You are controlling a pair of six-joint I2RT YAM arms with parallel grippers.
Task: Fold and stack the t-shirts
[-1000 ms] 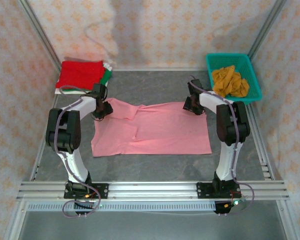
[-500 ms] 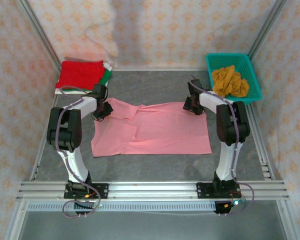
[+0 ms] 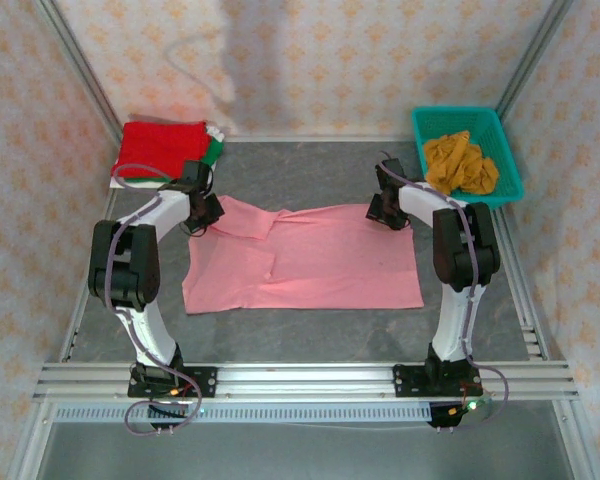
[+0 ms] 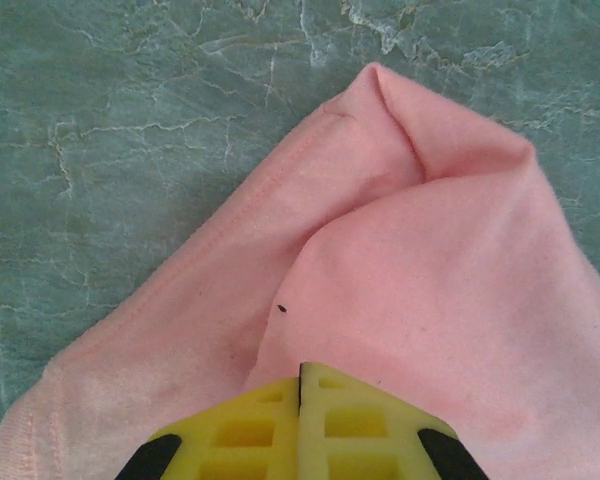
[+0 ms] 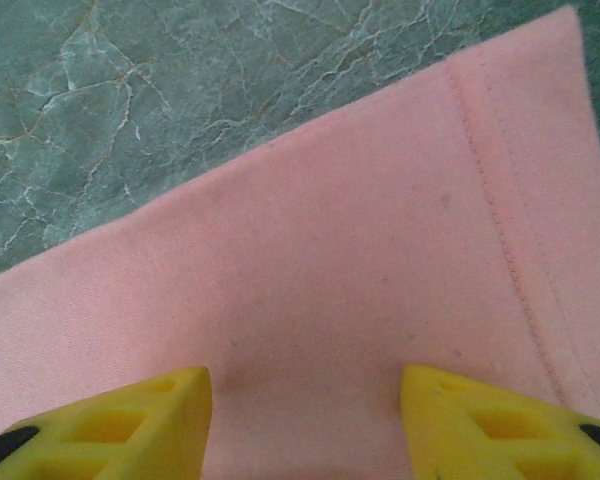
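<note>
On grey table (image 3: 310,172), pink t-shirt (image 3: 310,262) spread, left claw (image 4: 300,378) clenched above its corner, right claw (image 5: 302,385) released over hem.

— What do the arms look like?
— The left arm (image 3: 130,270) and the right arm (image 3: 462,250) match: rounded white links with bulky black housings at the joints.
— And the ends?
— From above, the left gripper (image 3: 205,212) and the right gripper (image 3: 383,213) are black. Close up, the left fingers (image 4: 245,430) and the right fingers (image 5: 120,425) are bright yellow, with square lattice recesses and black patches at the outer corners.
— Any wiring?
— A light purple cable (image 3: 140,176) loops over the left arm, and another loop (image 3: 130,418) hangs below its black base plate (image 3: 170,380). A small green light (image 3: 469,405) glows by the right base plate (image 3: 435,378).
</note>
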